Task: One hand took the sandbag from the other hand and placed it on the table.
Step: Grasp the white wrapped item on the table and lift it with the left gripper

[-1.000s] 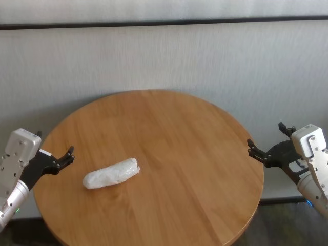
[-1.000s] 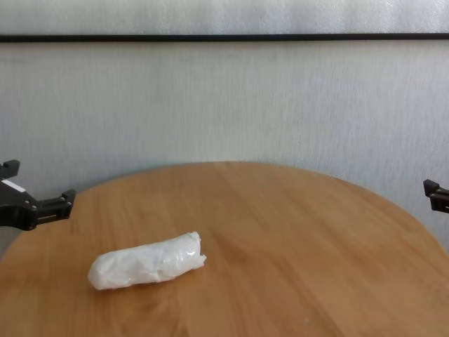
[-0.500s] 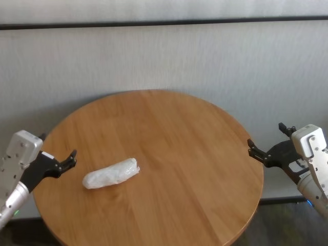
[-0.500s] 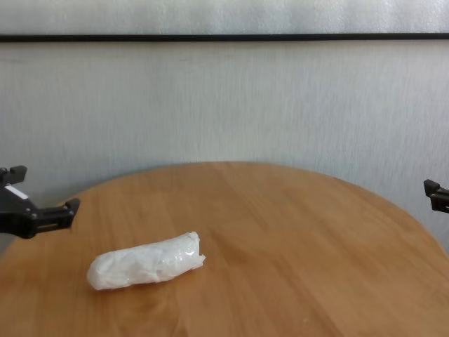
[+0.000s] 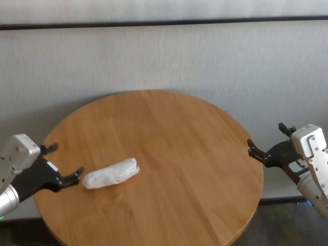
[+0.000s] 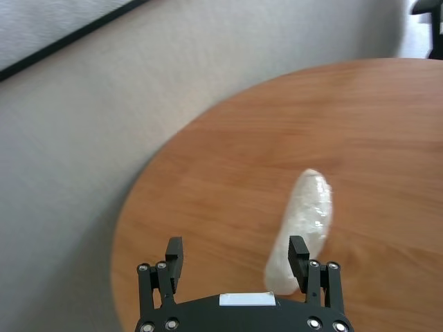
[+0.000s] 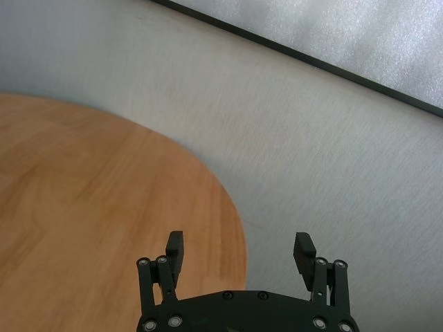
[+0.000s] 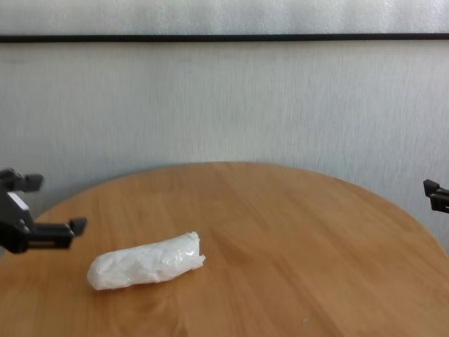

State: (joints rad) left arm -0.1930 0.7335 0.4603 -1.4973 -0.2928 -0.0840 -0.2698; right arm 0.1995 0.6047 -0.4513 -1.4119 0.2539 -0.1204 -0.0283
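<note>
The sandbag [image 5: 111, 173], one soft white sausage-shaped pouch of crinkled plastic, lies flat near the left edge of the round honey-brown wooden table [image 5: 169, 133]. I see my left gripper [image 5: 64, 164] spread wide and empty just beside its end; only its wrist view shows one fingertip [image 6: 297, 247] overlapping the pouch. My right gripper [image 5: 254, 148] sits open, empty, off the right edge. No readable writing.

A pale wall and a dark floor

A pale grey wall [image 5: 169, 56] with a fine vertical texture fills the background. A thin black horizontal strip [image 5: 164, 23] runs across it near the top, and the part of the wall above this strip is a little lighter. At the lower right a small part of dark floor [image 5: 279, 225] is visible, and a dark baseboard [image 5: 277, 200] lies along the foot of the wall.
</note>
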